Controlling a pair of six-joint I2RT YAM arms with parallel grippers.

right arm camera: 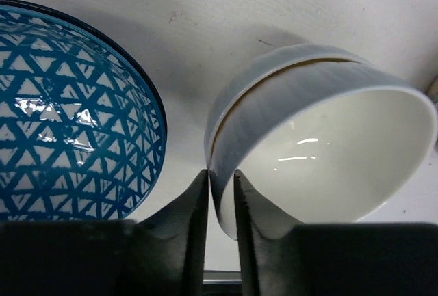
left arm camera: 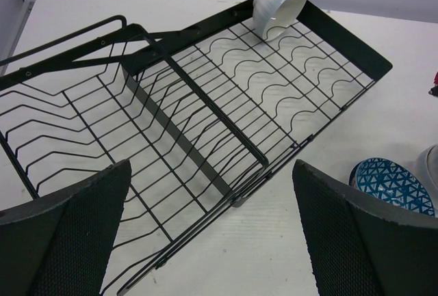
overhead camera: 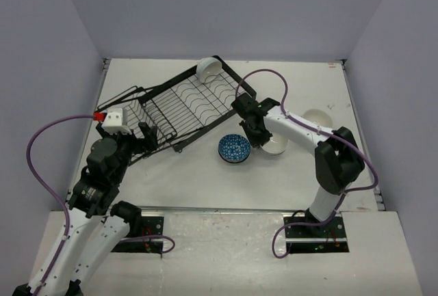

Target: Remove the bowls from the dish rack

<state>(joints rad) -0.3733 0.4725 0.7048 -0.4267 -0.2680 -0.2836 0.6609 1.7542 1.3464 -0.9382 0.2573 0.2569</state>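
The black wire dish rack (overhead camera: 185,104) lies slanted at the back left, and one white bowl (overhead camera: 209,68) stands on edge at its far end (left arm camera: 280,5). A blue-patterned bowl (overhead camera: 233,148) sits on the table in front of the rack. Right of it, my right gripper (overhead camera: 256,134) pinches the near rim of a white bowl (right arm camera: 328,152), one finger inside and one outside. That bowl is nested in another white bowl (right arm camera: 274,63) on the table. My left gripper (left arm camera: 212,173) hovers open over the rack's near edge (left arm camera: 171,104), holding nothing.
Another white bowl (overhead camera: 316,119) sits on the table behind the right forearm. Purple cables loop off both arms. The blue bowl (left arm camera: 391,185) lies just left of my right gripper's fingers. Walls enclose the table at the back and both sides.
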